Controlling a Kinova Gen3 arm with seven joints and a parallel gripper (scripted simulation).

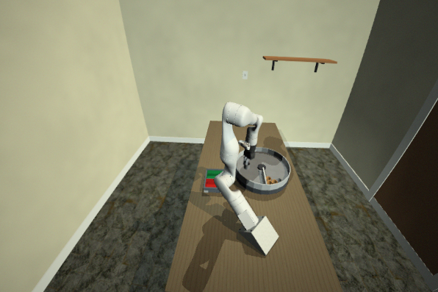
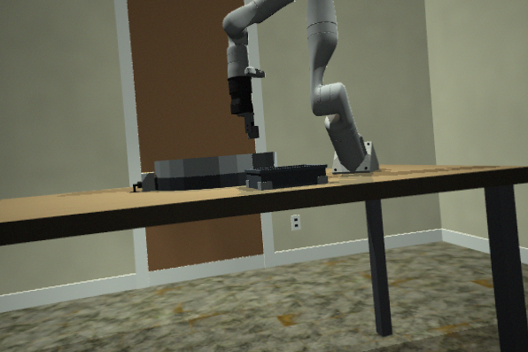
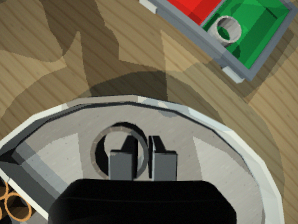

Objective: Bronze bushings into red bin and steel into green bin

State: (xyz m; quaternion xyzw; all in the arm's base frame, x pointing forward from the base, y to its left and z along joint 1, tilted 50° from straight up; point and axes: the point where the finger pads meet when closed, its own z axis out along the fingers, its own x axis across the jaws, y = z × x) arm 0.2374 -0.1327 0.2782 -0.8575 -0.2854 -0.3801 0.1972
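Steel bushing [image 1: 246, 165] [image 2: 254, 132] [image 3: 95, 152] hung above turntable [image 1: 263, 187] [image 2: 201, 168] [image 3: 270, 185] | gripper [image 1: 247, 161] [image 2: 252, 127] [image 3: 143, 150] pinched its wall, fingers narrow | step: transfer, apparently | next move called for reaching green bin [image 1: 214, 173] [image 3: 255, 40], then releasing

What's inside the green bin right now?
In the green bin, one steel bushing leans near the bin's wall. From the top, the arm may cover part of the inside.

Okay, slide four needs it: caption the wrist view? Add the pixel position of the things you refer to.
Black pincer [image 1: 246, 163] [image 2: 252, 136] [image 3: 143, 150] gripping a grey steel ring-shaped bushing [image 3: 95, 152].
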